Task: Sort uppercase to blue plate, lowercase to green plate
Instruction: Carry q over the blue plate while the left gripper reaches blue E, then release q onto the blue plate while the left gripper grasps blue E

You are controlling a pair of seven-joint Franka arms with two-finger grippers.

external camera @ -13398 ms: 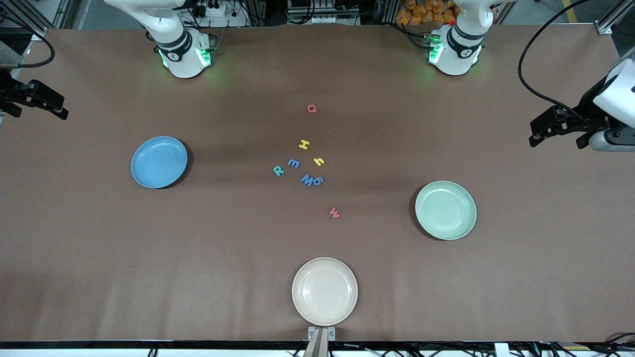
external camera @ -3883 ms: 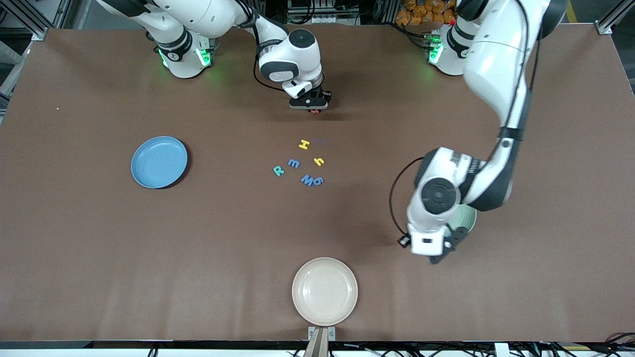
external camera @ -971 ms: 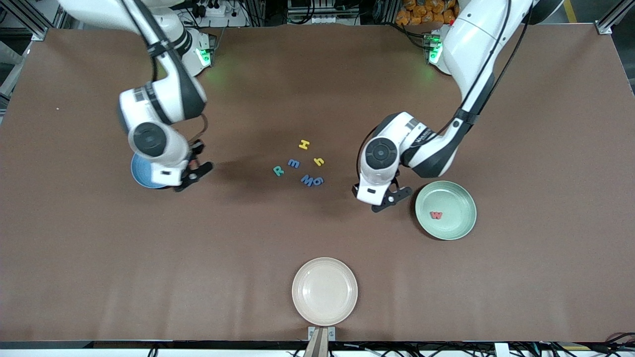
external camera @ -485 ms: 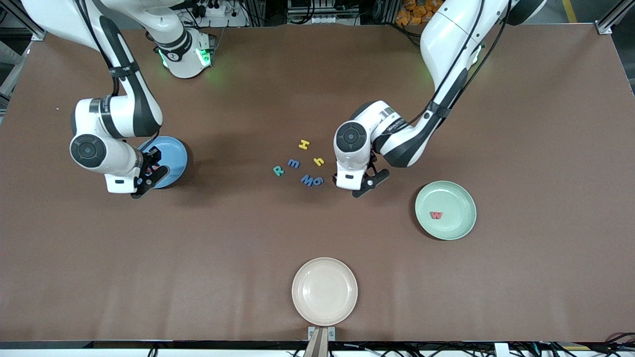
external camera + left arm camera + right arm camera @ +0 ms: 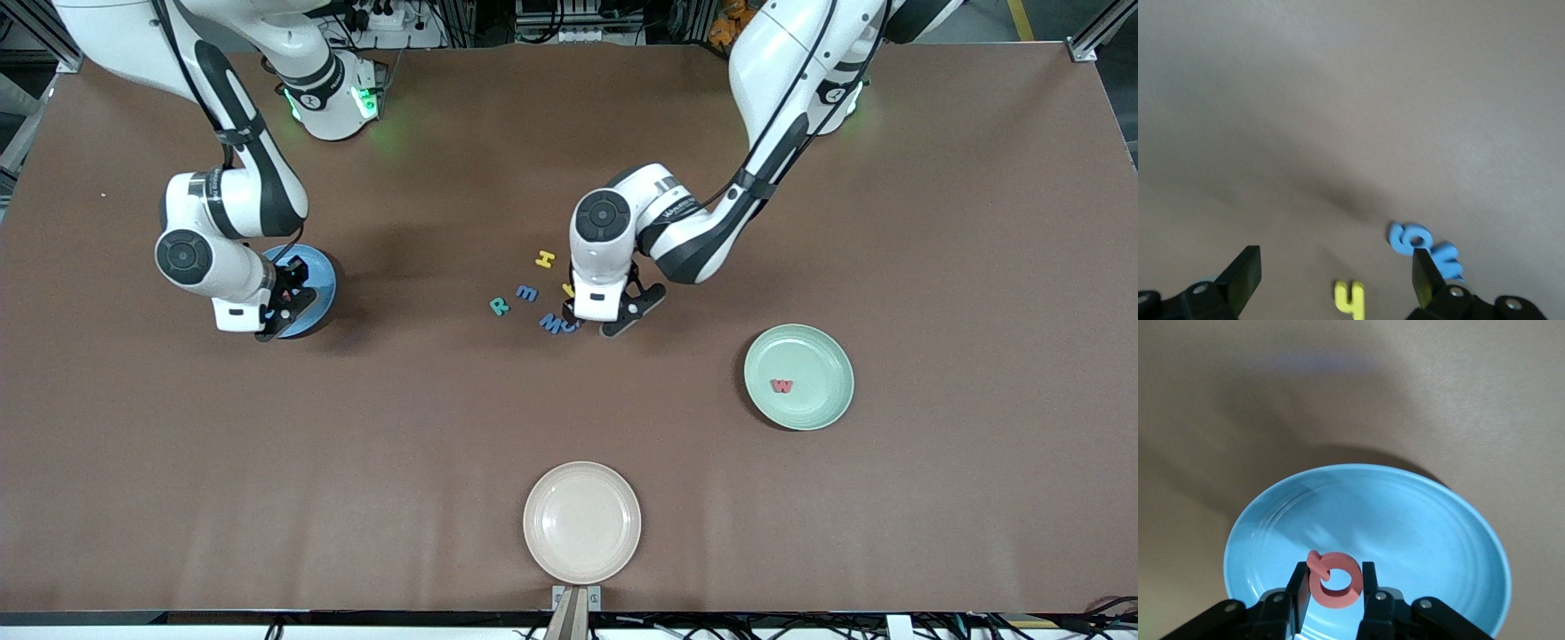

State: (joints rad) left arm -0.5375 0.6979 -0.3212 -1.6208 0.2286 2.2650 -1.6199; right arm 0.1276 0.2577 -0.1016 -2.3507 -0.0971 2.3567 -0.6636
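Observation:
My right gripper (image 5: 283, 307) (image 5: 1333, 577) hangs over the blue plate (image 5: 322, 271) (image 5: 1405, 520), shut on the red Q (image 5: 1335, 581). My left gripper (image 5: 613, 316) (image 5: 1335, 277) is open above the loose letters. The yellow h (image 5: 1349, 298) lies between its fingers, and the blue rounded letter (image 5: 1408, 238) and blue M (image 5: 553, 324) (image 5: 1448, 261) lie by one finger. On the table beside them are the yellow H (image 5: 545, 259), blue m (image 5: 526, 292) and teal R (image 5: 499, 306). The red w (image 5: 781, 386) lies in the green plate (image 5: 822, 356).
A beige plate (image 5: 581, 522) sits near the table's front edge, nearer the front camera than the letters. The left arm's forearm reaches over the table above the letter cluster.
The left gripper moved from beside the green plate to over the letter cluster. The right gripper carried the red Q back over the blue plate.

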